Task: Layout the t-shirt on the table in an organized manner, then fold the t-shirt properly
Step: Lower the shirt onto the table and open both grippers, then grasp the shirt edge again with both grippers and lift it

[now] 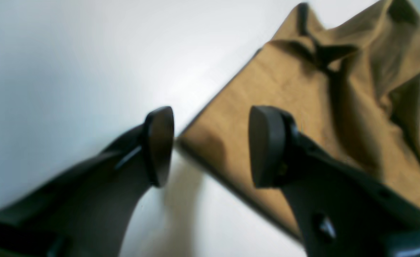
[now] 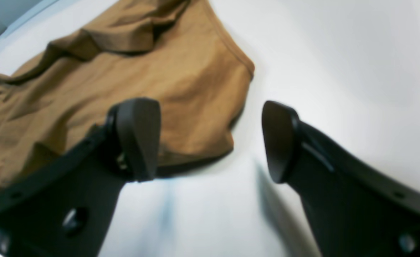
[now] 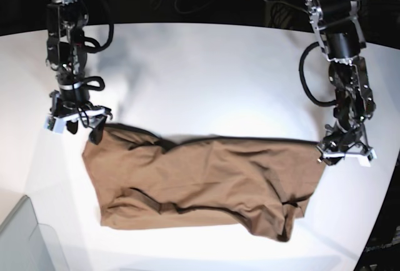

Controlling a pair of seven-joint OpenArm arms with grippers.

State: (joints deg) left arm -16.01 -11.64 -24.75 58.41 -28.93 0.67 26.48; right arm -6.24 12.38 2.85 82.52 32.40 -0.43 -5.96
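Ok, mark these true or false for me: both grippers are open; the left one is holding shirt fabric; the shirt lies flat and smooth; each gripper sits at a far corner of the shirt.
1. Both grippers are open. True: the left gripper and right gripper both stand apart.
2. The left gripper holds fabric. False: nothing is between its fingers.
3. The t-shirt lies smooth. False: it is wrinkled, with folds on the table.
4. Each gripper sits by a far corner. True.
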